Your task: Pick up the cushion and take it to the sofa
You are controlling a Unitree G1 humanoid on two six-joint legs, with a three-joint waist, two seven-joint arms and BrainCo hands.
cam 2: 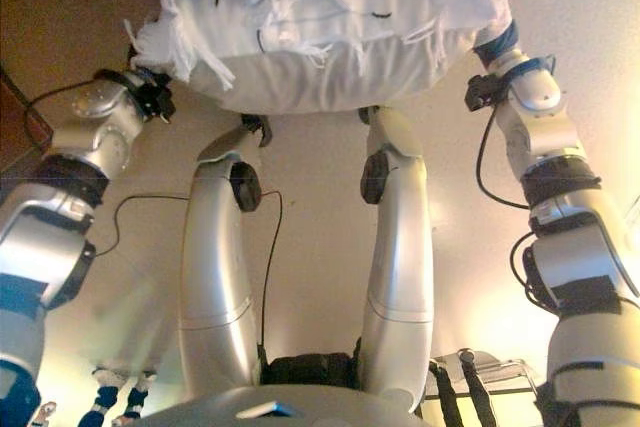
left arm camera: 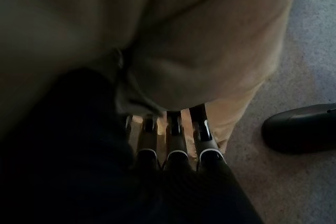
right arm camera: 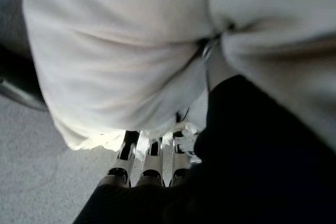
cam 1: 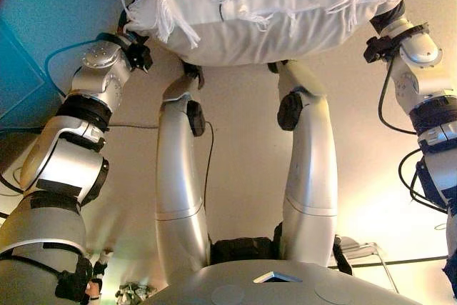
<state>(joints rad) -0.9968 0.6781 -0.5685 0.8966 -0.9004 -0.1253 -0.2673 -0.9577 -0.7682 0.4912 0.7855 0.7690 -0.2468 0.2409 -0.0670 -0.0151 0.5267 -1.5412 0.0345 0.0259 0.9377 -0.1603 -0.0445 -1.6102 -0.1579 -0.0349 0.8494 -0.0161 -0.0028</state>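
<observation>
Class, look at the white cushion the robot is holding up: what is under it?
Under the cushion lies pale carpet; a dark shoe shows nearby. Left hand and right hand reach beneath it, fingertips covered.

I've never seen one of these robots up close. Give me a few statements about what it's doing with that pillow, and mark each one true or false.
1. The cushion is white with a fringe. True.
2. The cushion lies on the floor. False: it is held up off it.
3. Only one hand is at it. False: the left hand and the right hand are both against it, one at each end.
4. A dark shoe shows on the floor by the cushion. True.
</observation>
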